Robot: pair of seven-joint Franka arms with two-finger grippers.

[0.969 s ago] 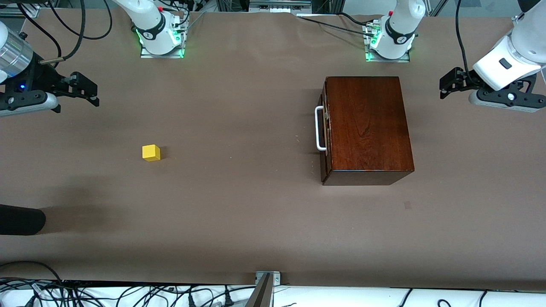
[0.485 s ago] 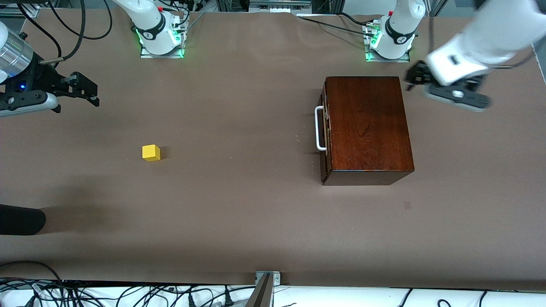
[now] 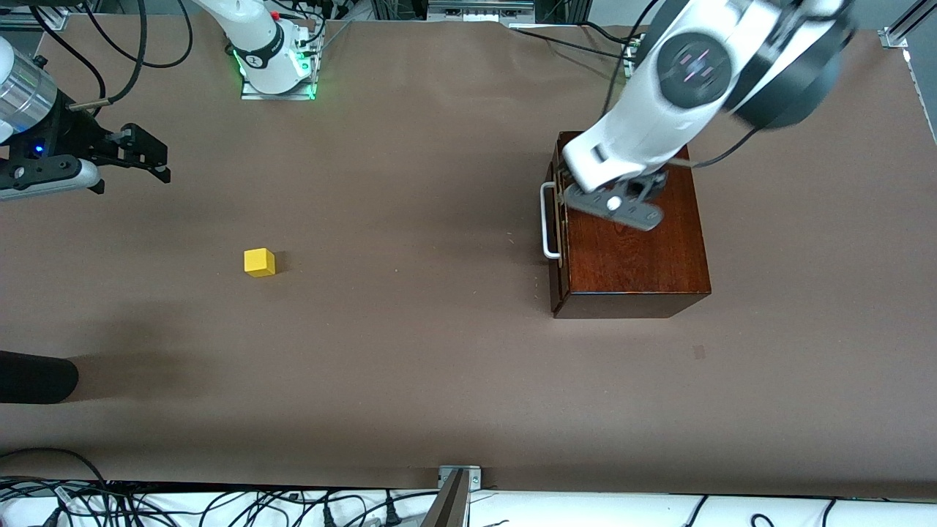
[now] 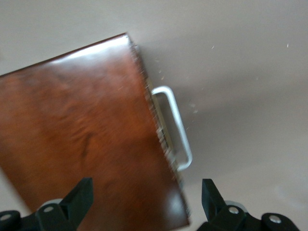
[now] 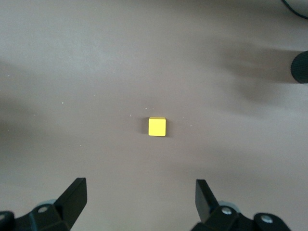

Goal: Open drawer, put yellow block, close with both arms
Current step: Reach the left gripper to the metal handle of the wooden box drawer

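Front view gives us the drawer [image 3: 558,219] closed in its dark wooden box [image 3: 633,249], toward the left arm's end of the table [image 3: 439,351], white handle [image 3: 547,219] facing the yellow block [image 3: 259,262]. We see that block alone on the table toward the right arm's end. Our left hand [image 4: 144,204] hangs over the box by the handle, fingers spread. Our right hand [image 5: 139,202] waits above the block, fingers spread wide.

The left arm [image 3: 681,110] blurs and hides part of the box [image 3: 637,256].
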